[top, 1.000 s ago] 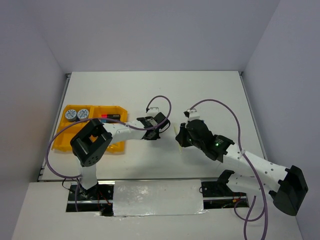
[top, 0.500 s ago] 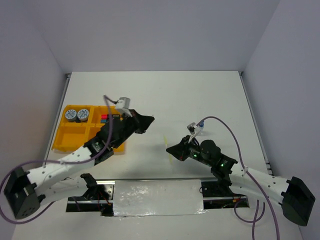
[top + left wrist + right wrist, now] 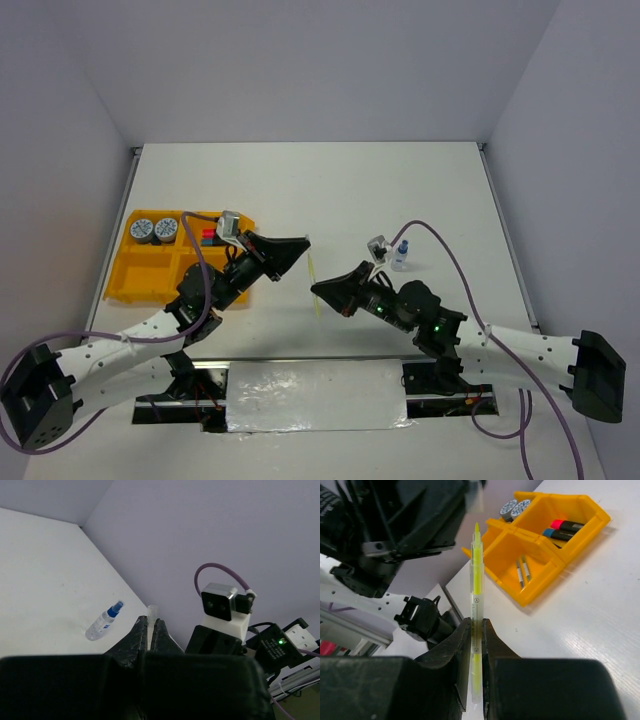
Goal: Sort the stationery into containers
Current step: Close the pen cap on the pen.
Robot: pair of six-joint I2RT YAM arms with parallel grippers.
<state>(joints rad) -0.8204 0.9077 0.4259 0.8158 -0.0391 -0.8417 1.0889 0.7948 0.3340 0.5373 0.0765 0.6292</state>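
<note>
Yellow pen (image 3: 476, 570): we find it held upright, clear of the surface (image 3: 300, 190), between the two arms.
Right gripper (image 3: 476, 625): nearly closed, clamped on the yellow pen's lower barrel.
Left gripper (image 3: 150, 622): fully closed, pinching a small clear cap (image 3: 152, 611) just above the pen's tip; we cannot tell if they touch.
Tray (image 3: 580, 505): left on the surface; tins (image 3: 153, 229), markers (image 3: 565, 527) and pale pens (image 3: 522, 570) in separate compartments.
Bottle (image 3: 401, 255): on the surface, right of both grippers.

**A robot test cell in a lab**

I work on a bare white tabletop (image 3: 300, 190) boxed in by plain pale lilac panels (image 3: 300, 70) along its far, left and right edges. My black-and-white left arm (image 3: 110, 355) and right arm (image 3: 525, 345) are bolted at its near edge beside a silvery foil-covered strip (image 3: 315, 395). Purple cables (image 3: 437, 233) loop loose.
</note>
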